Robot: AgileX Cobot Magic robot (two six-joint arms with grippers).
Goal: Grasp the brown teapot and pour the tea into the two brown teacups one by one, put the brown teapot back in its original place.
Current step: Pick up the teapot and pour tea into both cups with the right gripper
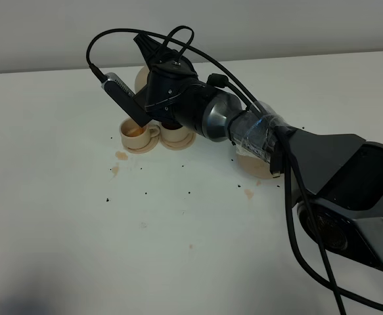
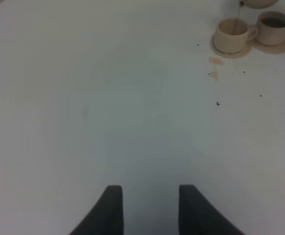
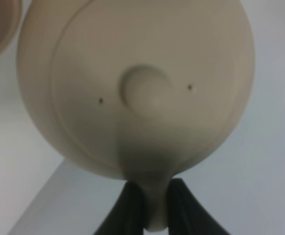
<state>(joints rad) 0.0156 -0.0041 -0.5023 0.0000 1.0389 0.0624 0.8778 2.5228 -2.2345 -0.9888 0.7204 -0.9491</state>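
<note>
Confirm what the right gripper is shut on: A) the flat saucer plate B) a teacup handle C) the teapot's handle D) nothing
C: the right wrist view shows the right gripper clamped on the loop handle of the brown teapot.

Your right arm [image 1: 322, 164] reaches from right side across middle, far out, wrist turned sideways. Your right gripper [image 3: 154, 208] is squeezed tight, both dark fingers pinching handle of brown teapot [image 3: 137, 73]. Your left gripper [image 2: 149, 208] points down and forward, fingers apart.
</note>
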